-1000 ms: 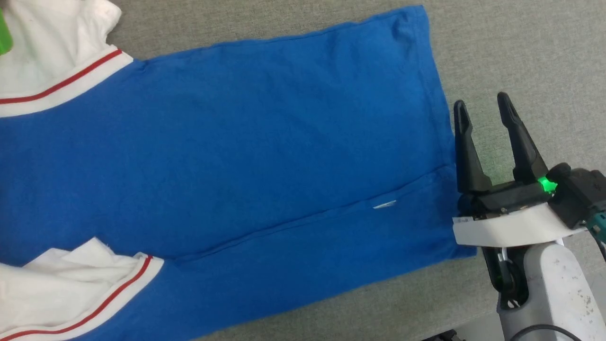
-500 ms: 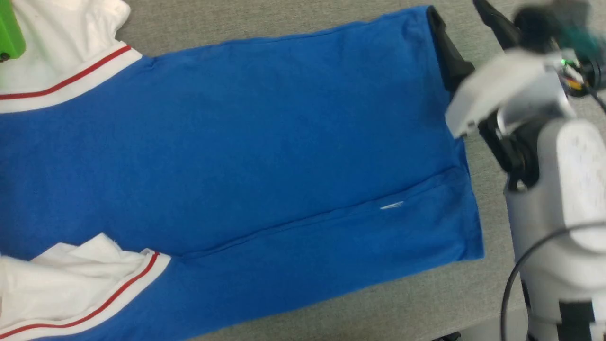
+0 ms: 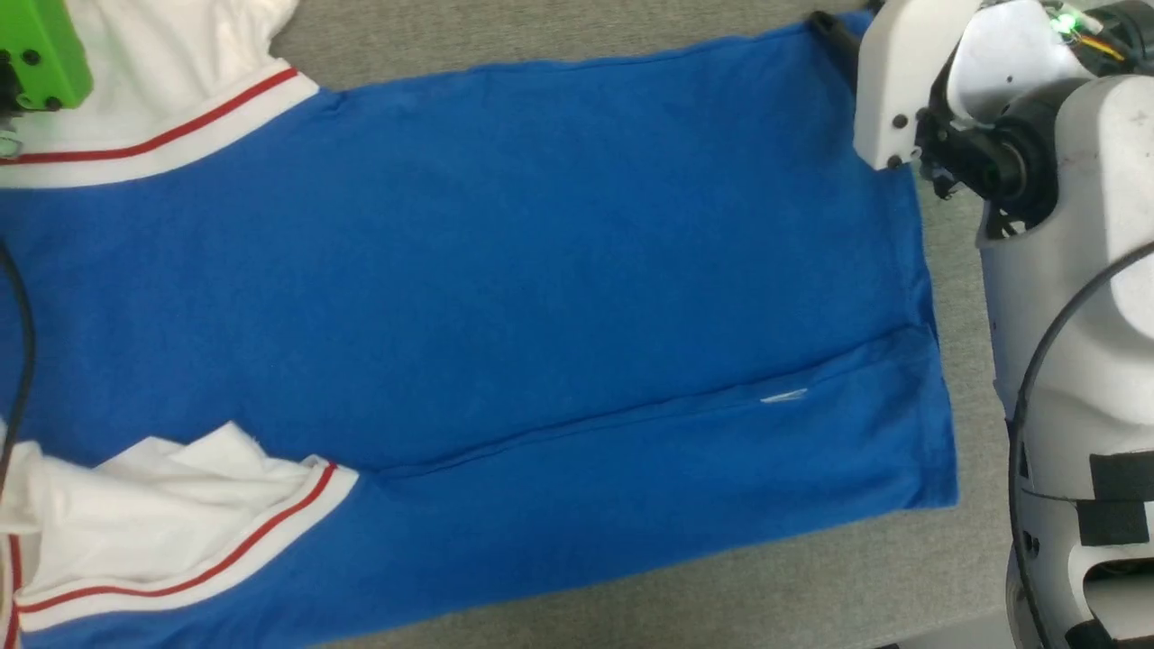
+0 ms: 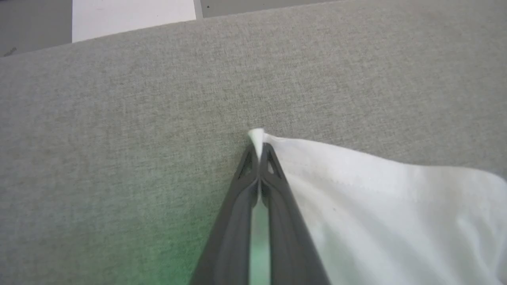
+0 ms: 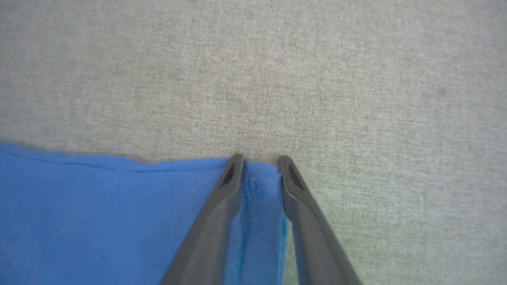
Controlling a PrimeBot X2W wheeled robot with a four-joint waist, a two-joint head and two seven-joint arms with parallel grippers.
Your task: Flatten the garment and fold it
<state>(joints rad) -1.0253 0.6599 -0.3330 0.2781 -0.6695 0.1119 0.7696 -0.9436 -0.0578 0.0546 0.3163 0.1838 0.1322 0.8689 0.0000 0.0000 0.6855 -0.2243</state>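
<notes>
The garment (image 3: 541, 270), bright blue with white sleeves and red-striped trim, lies spread on the grey cloth table (image 3: 631, 27). A crease runs across its near part. My left gripper (image 4: 258, 152) is shut on the tip of a white sleeve (image 4: 376, 206) at the garment's far left; its green housing (image 3: 36, 54) shows in the head view's top left corner. My right gripper (image 5: 259, 162) stands over the far right hem corner (image 5: 261, 198), its fingers apart with the blue hem between them. One dark finger (image 3: 829, 31) pokes out from under the white wrist in the head view.
My right forearm (image 3: 1073, 270) fills the head view's right side, with a black cable looping over it. Bare grey table (image 5: 253, 79) lies beyond the garment's far edge. A white patch (image 4: 134, 16) lies past the table's edge.
My right gripper has swung from beside the hem's near right part up to the far right corner, and its fingers now straddle the hem. The head camera has shifted slightly.
</notes>
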